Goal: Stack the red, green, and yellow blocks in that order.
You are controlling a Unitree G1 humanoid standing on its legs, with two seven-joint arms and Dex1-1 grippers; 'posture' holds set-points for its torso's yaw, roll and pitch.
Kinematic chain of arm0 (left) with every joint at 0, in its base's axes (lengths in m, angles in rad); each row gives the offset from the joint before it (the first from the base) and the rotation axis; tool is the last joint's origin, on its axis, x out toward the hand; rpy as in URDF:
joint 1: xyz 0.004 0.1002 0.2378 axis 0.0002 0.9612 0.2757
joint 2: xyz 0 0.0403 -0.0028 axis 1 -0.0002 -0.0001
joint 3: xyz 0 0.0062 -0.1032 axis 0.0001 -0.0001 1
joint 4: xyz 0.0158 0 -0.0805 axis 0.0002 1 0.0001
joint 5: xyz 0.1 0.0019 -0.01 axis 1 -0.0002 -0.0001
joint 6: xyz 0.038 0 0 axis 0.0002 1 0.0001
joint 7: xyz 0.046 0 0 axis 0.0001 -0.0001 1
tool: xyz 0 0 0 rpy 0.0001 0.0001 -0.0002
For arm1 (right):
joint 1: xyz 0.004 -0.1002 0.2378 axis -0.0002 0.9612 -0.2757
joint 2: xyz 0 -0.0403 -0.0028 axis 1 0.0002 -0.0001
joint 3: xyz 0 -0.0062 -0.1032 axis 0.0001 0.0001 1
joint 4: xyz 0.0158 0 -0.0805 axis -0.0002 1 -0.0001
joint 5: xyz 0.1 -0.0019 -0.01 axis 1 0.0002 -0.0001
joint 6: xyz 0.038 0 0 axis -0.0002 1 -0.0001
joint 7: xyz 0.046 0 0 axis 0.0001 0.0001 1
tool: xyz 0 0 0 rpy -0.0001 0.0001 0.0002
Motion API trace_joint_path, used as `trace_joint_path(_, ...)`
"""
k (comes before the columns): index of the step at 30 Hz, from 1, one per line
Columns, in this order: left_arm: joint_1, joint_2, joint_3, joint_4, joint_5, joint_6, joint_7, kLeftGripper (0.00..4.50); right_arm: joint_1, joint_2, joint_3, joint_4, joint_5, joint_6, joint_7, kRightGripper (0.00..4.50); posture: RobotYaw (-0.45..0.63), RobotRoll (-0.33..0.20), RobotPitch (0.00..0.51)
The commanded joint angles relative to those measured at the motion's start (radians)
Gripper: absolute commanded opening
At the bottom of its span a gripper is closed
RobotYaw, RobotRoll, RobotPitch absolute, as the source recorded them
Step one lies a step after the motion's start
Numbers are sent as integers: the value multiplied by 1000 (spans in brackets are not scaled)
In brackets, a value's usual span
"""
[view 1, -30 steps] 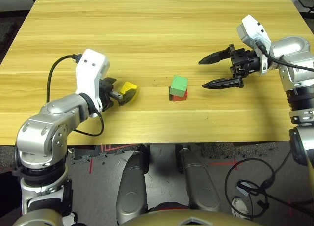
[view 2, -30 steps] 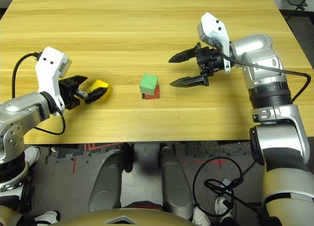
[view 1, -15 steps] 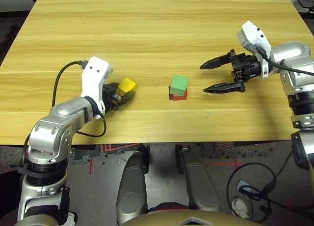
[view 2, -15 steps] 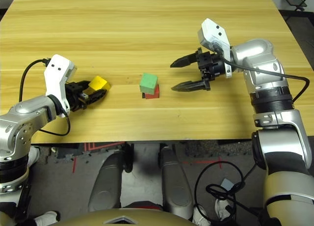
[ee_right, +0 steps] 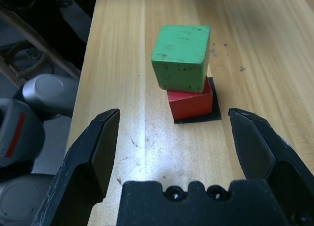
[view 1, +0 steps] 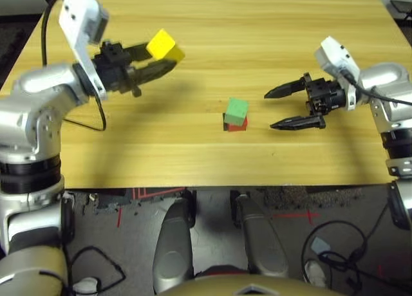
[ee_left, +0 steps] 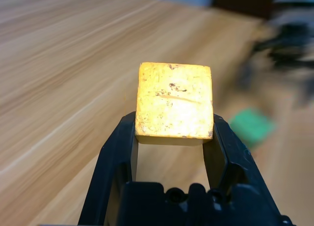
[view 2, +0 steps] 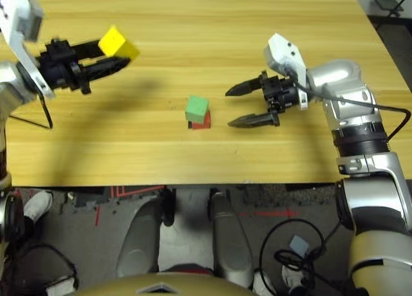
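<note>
Yellow block [view 1: 161, 45]; green block [view 1: 236, 109]; red block [view 1: 237, 123].

Both arms are chunky silver metal with black ring joints, each wrist capped by a white housing. Left gripper [view 1: 158, 63] and right gripper [view 1: 283, 107] have tapered black fingers — black cables loop off both arms, maybe into the wrist housings.
</note>
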State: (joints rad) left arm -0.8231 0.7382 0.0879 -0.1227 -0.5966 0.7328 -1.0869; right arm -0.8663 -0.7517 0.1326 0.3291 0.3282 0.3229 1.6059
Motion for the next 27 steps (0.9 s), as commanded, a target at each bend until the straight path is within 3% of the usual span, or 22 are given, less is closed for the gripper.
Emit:
trace_joint_path(1,-30,-6,-101,32,-5,-17,-118,1980,7,-1,-13,2,4,-9,-4,4500,-40,-115,265)
trace_joint_path(11,-181,-112,-380,249,200,-223,-313,1980,38,-11,-34,-90,29,39,-45,4500,-117,-116,259)
trace_joint_path(20,-274,-168,-417,416,316,-376,-387,1980,77,-35,-53,-178,56,93,-87,4500,-152,-115,258)
trace_joint_path(27,-288,-189,-417,454,366,-409,-414,1980,96,-43,-58,-241,76,140,-123,4500,-163,-107,263)
